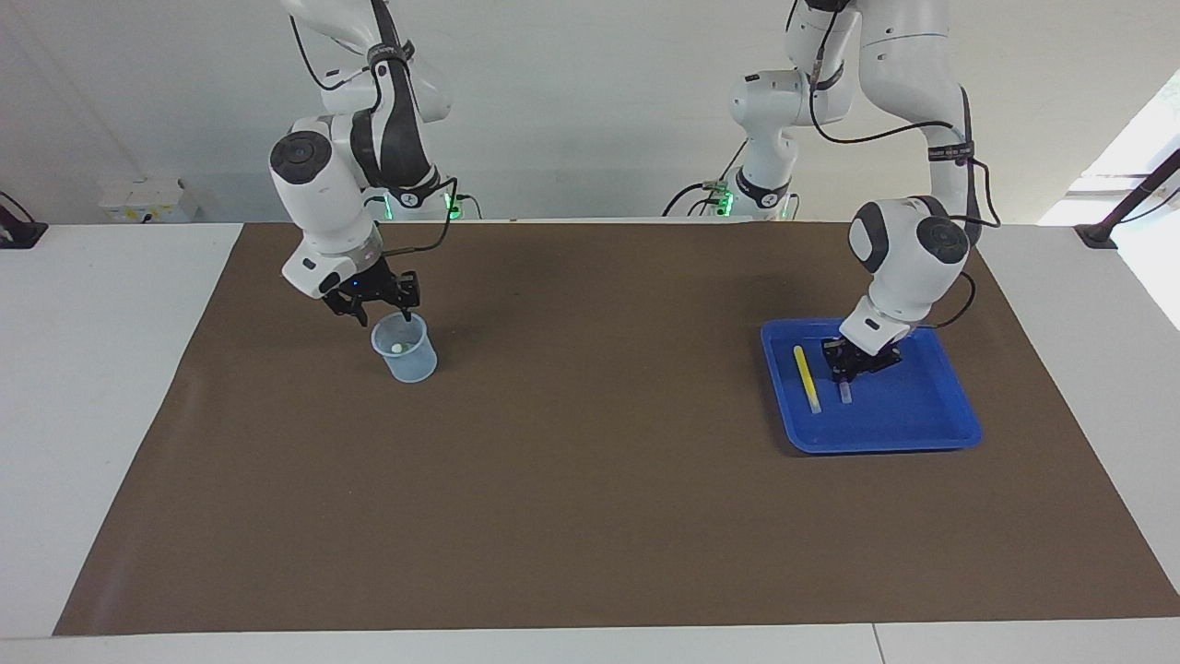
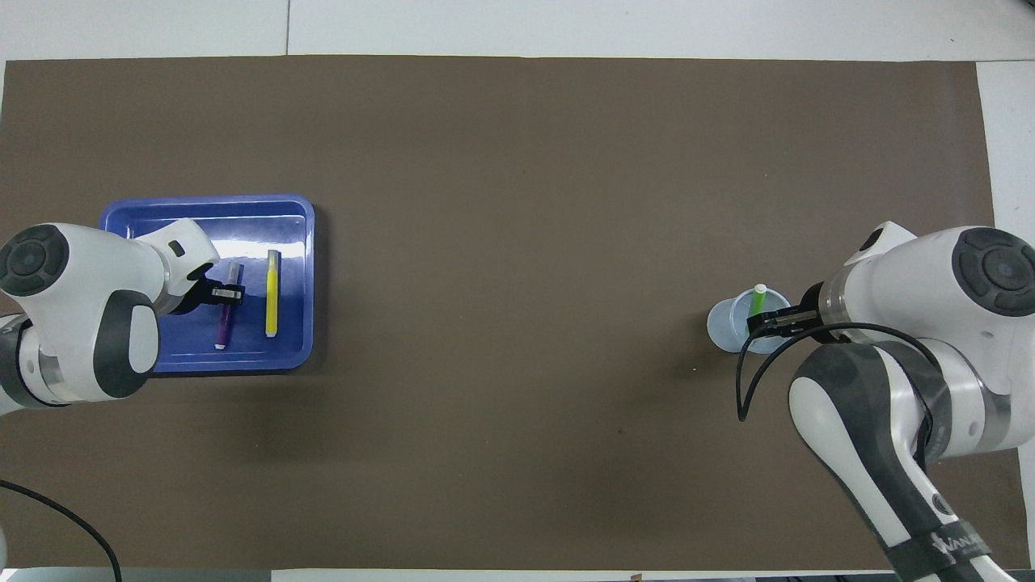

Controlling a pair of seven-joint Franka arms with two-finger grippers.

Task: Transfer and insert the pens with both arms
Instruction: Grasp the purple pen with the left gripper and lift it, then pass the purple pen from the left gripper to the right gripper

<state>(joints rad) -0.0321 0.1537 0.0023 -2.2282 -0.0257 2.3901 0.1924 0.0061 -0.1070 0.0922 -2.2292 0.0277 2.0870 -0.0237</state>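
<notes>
A purple pen (image 2: 221, 327) and a yellow pen (image 2: 272, 293) lie side by side in a blue tray (image 2: 287, 218) at the left arm's end of the table. My left gripper (image 2: 229, 293) is down in the tray on the purple pen, whose pale end (image 1: 845, 394) sticks out below it. The yellow pen (image 1: 808, 376) lies free beside it. A green pen (image 2: 758, 301) stands tilted in a translucent cup (image 2: 724, 323) at the right arm's end. My right gripper (image 1: 384, 314) is open just above the cup's rim (image 1: 403, 346), holding nothing.
A brown mat (image 1: 590, 480) covers the table's middle, with white table (image 1: 101, 387) around it. My two white arms stand at the robots' edge of the table (image 1: 765, 138).
</notes>
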